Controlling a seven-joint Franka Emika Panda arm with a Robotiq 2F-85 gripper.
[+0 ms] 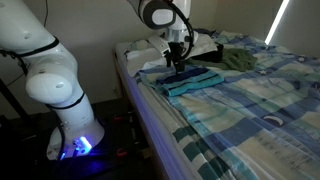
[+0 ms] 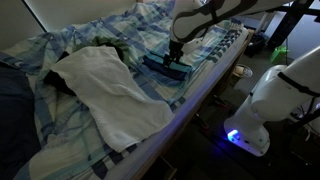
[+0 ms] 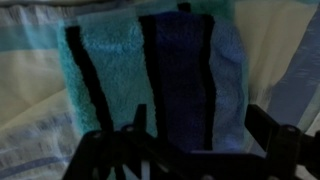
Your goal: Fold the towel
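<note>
The striped terry towel [image 3: 150, 80] lies flat on the blue-and-white plaid bedspread [image 1: 250, 100], close to the edge of the bed that faces the robot. From above, the wrist view shows its bands clearly: teal on the left, three narrow black stripes, a broad navy panel, and a paler blue strip on the right. A bit of black stripe on the towel's lower layer shows at its far edge. In both exterior views the towel [image 1: 195, 82] is only a small dark-and-teal rectangle [image 2: 168, 70], but some of its stripes can be told apart.

The black gripper [image 3: 195, 140] hangs straight down over the towel with its two fingers [image 3: 135, 130] spread wide and nothing between them. In an exterior view the gripper [image 1: 177, 66] has its tips right at the cloth, but I cannot tell whether they touch it.

The exterior views show more of the bed. A large rumpled white cloth [image 2: 110, 95] is spread across the bedspread just beside the towel, and a crumpled dark green fabric [image 1: 238, 60] lies further in. The arm's white body [image 1: 60, 90] stands on the floor beside the bed, with a blue light [image 2: 233, 135] glowing at its base.
</note>
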